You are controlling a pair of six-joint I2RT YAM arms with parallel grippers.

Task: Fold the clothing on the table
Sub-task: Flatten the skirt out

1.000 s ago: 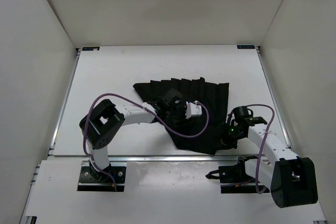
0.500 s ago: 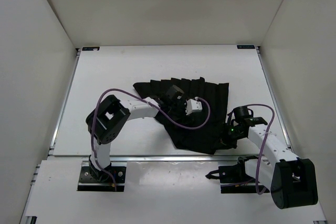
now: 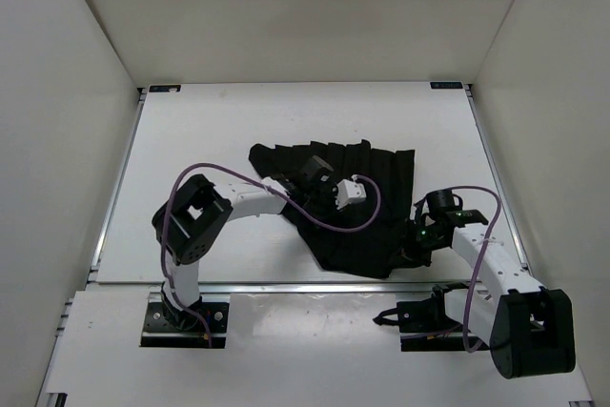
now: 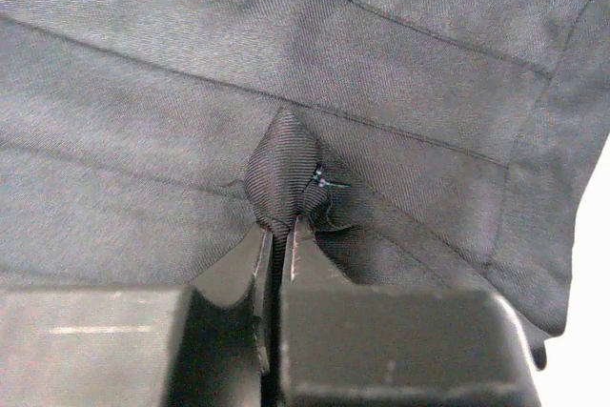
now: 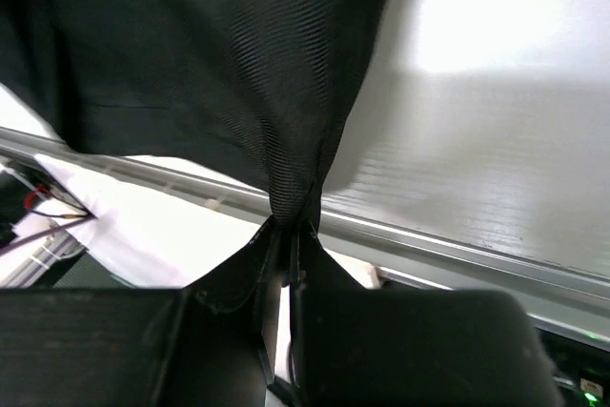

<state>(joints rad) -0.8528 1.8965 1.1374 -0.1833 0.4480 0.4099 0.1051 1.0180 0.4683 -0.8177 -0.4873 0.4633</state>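
Left wrist shows the left tool (image 4: pixel 281 234) pinching the clothing (image 4: pixel 400 73).

skirt (image 3: pixel 381 178) on table (image 3: pixel 210 121), toward its near edge

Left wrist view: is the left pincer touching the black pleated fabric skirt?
Touching. The left wrist view shows the left pincer shut on a pinched-up fold of the black pleated fabric skirt.

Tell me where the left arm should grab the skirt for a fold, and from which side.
Probably the skirt's far left hem corner, coming from the left over bare table: it lies flat there with a free edge the fingers could slip under. The left gripper pinches only a small mid-panel tuck; the right gripper holds the near right edge.
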